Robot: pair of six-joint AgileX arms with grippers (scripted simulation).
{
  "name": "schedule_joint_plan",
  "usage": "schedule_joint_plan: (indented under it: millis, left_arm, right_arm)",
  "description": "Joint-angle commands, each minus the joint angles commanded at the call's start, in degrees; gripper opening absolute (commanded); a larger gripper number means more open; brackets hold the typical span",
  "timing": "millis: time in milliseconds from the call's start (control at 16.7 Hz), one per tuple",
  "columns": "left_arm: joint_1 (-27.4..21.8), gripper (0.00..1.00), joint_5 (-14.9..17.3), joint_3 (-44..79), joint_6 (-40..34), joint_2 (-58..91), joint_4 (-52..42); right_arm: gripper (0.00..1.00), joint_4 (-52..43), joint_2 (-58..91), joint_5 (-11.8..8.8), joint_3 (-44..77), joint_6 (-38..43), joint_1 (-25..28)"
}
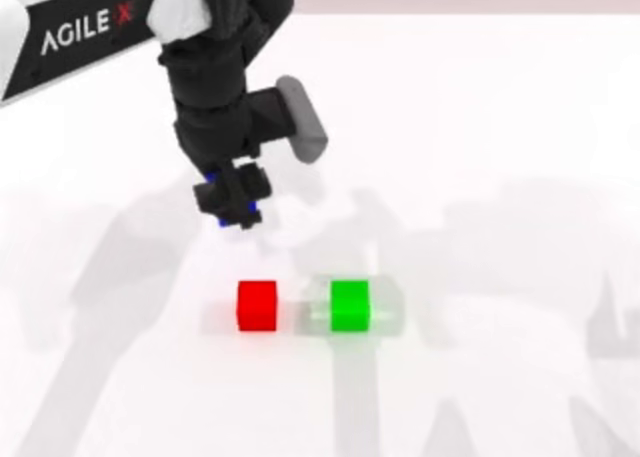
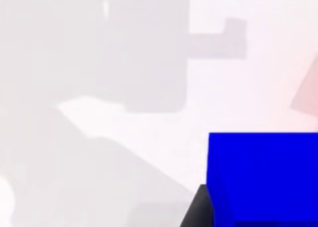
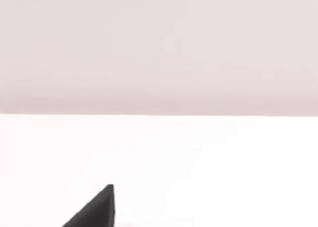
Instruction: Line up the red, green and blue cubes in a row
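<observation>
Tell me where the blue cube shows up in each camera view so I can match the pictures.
Top view: blue cube peeks out as small blue slivers between the left gripper jaws, above the red cube.
Left wrist view: blue cube fills the lower right corner, beside a dark finger.
Right wrist view: not in it; only the bare table.
Shared landmark: the white table.

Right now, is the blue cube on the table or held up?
Held up: the left gripper is shut on the blue cube, above the table.
</observation>
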Motion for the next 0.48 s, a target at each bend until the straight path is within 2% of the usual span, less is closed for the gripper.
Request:
schedule_joint_plan:
  millis: [480]
  left_arm:
    - [-17.25,0.0,0.19,25.81,-3.65,14.13,-11.36]
  right_arm:
    - [1.0,0.0,0.0,0.0,0.0,0.0,0.0]
